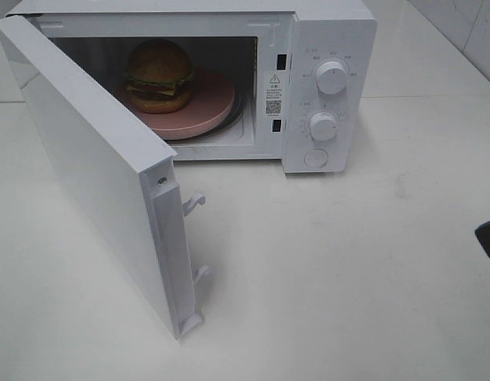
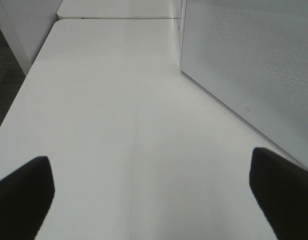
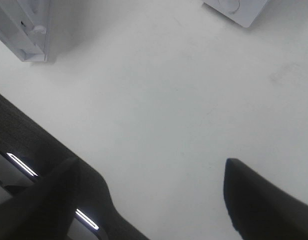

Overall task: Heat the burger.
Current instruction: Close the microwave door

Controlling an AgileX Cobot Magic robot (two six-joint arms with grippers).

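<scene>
A bare white worktop (image 1: 348, 278) runs under both my arms, with pale tiled wall behind it. My left claw (image 2: 151, 200) hangs low over it, spread wide with nothing between the fingers. My right claw (image 3: 158, 175) is also parted and empty, above clear worktop.

Close beside my left claw stands the outer face of the white microwave door (image 1: 94, 175), swung fully open. Beyond the door's free edge, farther from both claws, is the boxy white microwave (image 1: 332, 48). The burger (image 1: 159, 75), golden bun over green lettuce and dark patty, sits on a round pink plate (image 1: 217, 99) inside the cavity, well apart from either claw.

So I judge loading done and shutting the door to be the step in hand. I would lay the left claw flat against the outer face near the free edge, not the hinge, and push in a slow arc until the two latch hooks seat. The right claw should stay out of the gap, then turn to the lower round dial (image 1: 323, 125).
</scene>
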